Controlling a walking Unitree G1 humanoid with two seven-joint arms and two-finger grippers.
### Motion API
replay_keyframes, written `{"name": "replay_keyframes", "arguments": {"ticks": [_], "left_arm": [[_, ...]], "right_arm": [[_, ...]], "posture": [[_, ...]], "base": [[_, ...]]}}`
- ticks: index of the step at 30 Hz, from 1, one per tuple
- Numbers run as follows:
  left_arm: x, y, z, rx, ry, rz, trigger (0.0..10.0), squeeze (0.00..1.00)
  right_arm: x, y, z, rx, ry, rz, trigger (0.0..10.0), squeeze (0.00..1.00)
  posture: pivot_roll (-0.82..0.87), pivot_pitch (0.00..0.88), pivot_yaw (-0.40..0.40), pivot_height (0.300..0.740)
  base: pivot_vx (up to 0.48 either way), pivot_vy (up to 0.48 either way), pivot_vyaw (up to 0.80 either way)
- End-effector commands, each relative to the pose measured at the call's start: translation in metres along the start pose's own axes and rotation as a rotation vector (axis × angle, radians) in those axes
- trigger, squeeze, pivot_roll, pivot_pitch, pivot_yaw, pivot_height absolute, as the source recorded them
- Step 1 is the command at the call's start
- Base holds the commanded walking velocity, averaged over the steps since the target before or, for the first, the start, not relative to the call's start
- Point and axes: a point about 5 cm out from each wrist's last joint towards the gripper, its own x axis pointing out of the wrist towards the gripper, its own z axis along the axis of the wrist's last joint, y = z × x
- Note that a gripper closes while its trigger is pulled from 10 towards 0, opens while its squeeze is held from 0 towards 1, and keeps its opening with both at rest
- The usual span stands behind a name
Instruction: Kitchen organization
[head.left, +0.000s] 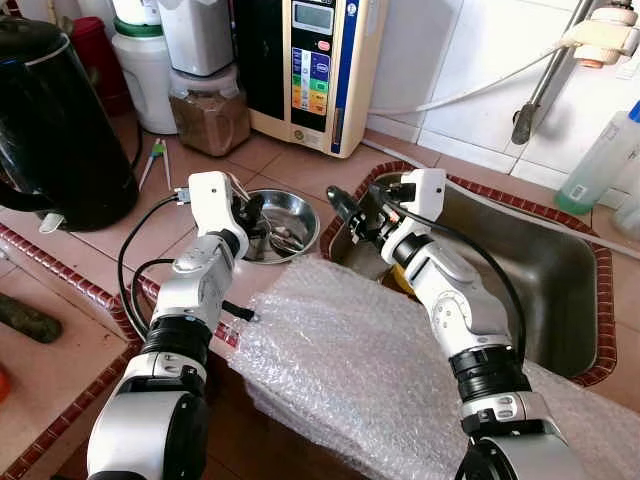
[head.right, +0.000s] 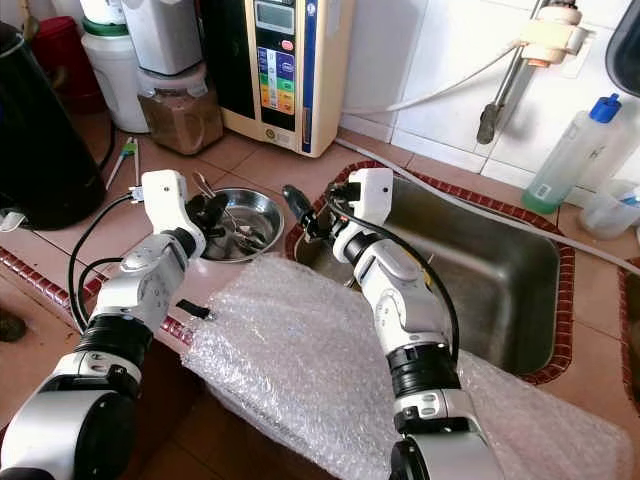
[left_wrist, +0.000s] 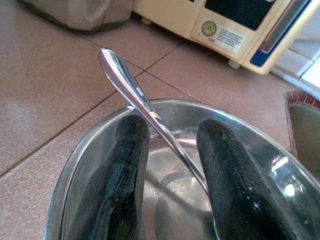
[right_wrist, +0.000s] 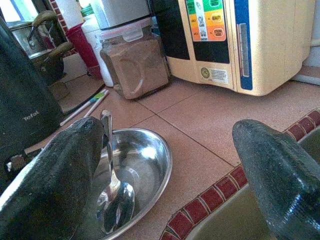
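Observation:
A round steel bowl (head.left: 300, 205) stands on the tiled counter just left of the sink. A steel spoon (left_wrist: 130, 85) rests in it, with its handle leaning up over the rim. My left gripper (left_wrist: 172, 127) reaches almost level over the bowl's left side. It is open, with one black finger on each side of the spoon handle and a gap still showing. My right gripper (head.left: 352, 212) hovers over the sink's left rim, beside the bowl. It is open wide with nothing in it. The right wrist view looks past its fingertips (right_wrist: 60, 165) at the bowl (right_wrist: 150, 150) and the spoon (right_wrist: 106, 130).
Bubble wrap (head.left: 360, 370) covers the counter's front edge under both arms. The steel sink (head.left: 560, 260) lies to the right, under a tap (head.left: 545, 80). A black kettle (head.left: 55, 120), a jar of brown powder (head.left: 208, 115) and a water purifier (head.left: 310, 65) line the back. A bottle (head.left: 600, 160) stands far right.

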Motion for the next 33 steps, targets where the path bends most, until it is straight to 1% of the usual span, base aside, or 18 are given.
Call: {"name": "replay_keyframes", "arguments": {"ticks": [1,2,3,8,9,13,19,26,27,28,32,33], "left_arm": [[0.003,-0.005,0.001,-0.032,0.022,-0.002,10.0,0.0],[0.004,-0.006,0.001,-0.049,0.027,-0.001,10.0,0.0],[0.005,-0.008,0.002,-0.089,0.03,0.008,10.0,0.0],[0.007,-0.01,0.004,-0.163,0.037,0.025,10.0,0.0],[0.008,-0.011,0.004,-0.163,0.038,0.022,10.0,1.0],[0.008,-0.013,0.002,-0.173,0.047,0.011,10.0,1.0],[0.008,-0.012,-0.001,-0.193,0.056,0.024,10.0,1.0],[0.007,-0.007,-0.012,-0.199,0.118,0.063,10.0,1.0],[0.006,-0.007,-0.015,-0.201,0.139,0.067,10.0,0.0],[0.005,-0.005,-0.02,-0.212,0.169,0.072,10.0,0.0],[0.004,-0.005,-0.025,-0.217,0.198,0.06,10.0,0.0],[0.003,-0.004,-0.027,-0.218,0.202,0.062,2.6,0.0]], "right_arm": [[-0.001,0.002,0.006,-0.027,-0.026,0.008,10.0,0.07],[-0.001,0.002,0.006,-0.03,-0.026,0.01,10.0,0.0],[-0.001,0.002,0.007,-0.034,-0.026,0.014,10.0,0.0],[-0.002,0.003,0.007,-0.039,-0.025,0.016,10.0,0.0],[-0.001,0.003,0.006,-0.04,-0.024,0.015,10.0,0.0],[-0.001,0.003,0.006,-0.041,-0.021,0.016,10.0,0.0],[-0.001,0.004,0.005,-0.042,-0.019,0.018,10.0,0.0],[0.0,0.004,0.004,-0.043,-0.017,0.021,10.0,0.0],[0.0,0.004,0.004,-0.043,-0.017,0.021,10.0,0.0],[0.0,0.004,0.004,-0.043,-0.016,0.021,10.0,0.0],[0.0,0.005,0.003,-0.041,-0.014,0.019,10.0,0.0],[-0.001,0.005,0.002,-0.04,-0.013,0.018,10.0,0.0]], "posture": [[-0.04,0.015,-0.041,0.74],[-0.04,0.015,-0.039,0.74],[-0.04,0.014,-0.038,0.74],[-0.04,0.012,-0.036,0.74],[-0.04,0.012,-0.035,0.74],[-0.04,0.011,-0.034,0.74],[-0.04,0.009,-0.034,0.74],[-0.04,0.007,-0.034,0.74],[-0.04,0.008,-0.033,0.74],[-0.04,0.01,-0.033,0.74],[-0.04,0.012,-0.032,0.74],[-0.04,0.014,-0.031,0.74]], "base": [[0.0,0.0,0.0],[0.0,0.0,0.0],[0.0,0.0,0.0],[0.0,0.0,0.0],[0.0,0.0,0.0],[0.0,0.0,0.0],[0.0,0.0,0.0],[0.0,0.0,0.0],[0.0,0.0,0.0],[0.0,0.0,0.0],[0.0,0.0,0.0],[0.0,0.0,0.0]]}}
